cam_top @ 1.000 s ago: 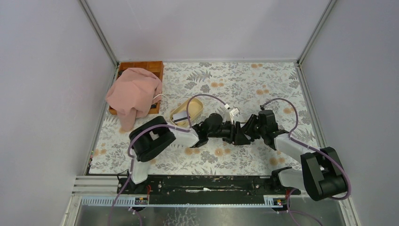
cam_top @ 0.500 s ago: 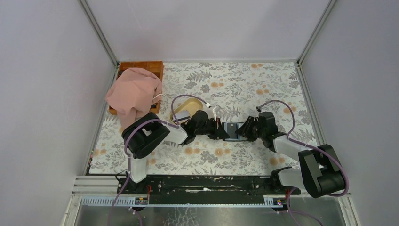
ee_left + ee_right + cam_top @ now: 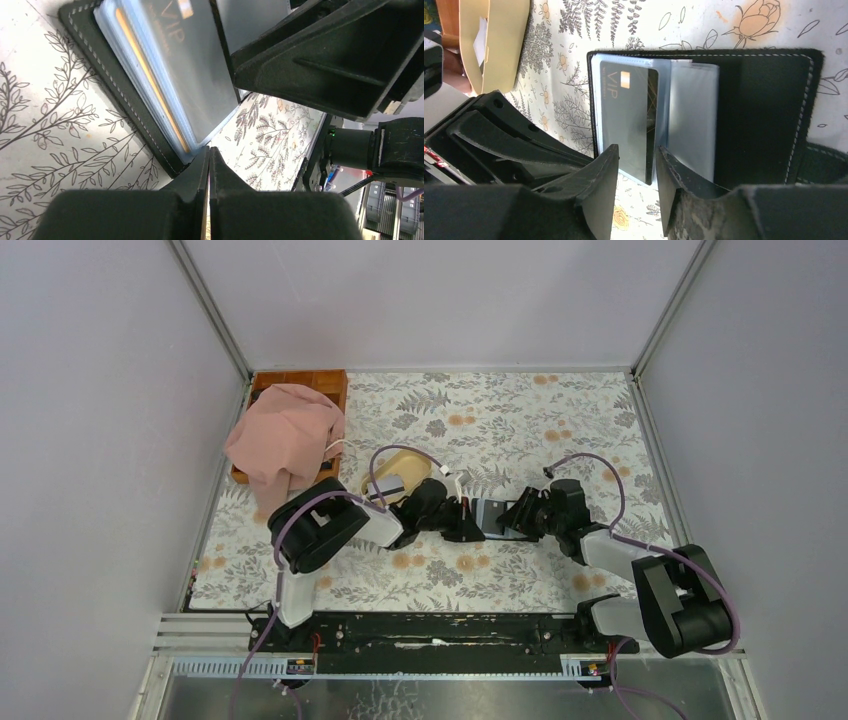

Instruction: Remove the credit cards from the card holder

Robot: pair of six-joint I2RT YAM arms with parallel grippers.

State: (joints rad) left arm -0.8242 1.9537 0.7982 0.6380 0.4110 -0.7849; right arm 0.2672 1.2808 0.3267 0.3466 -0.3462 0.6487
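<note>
Near: left gripper [image 3: 209, 155], jaws clenched, tips at the stitched edge of the card holder [image 3: 764, 115]; cannot tell if they pinch it. Right gripper [image 3: 634, 155], jaws released, straddling the near edge of a black credit card [image 3: 626, 120] marked VIP, seated in the clear sleeves. Holder lies open on the worktop [image 3: 520, 420] between both grippers. Beyond: beige dish [image 3: 410, 462], pink cloth [image 3: 285, 440].
</note>
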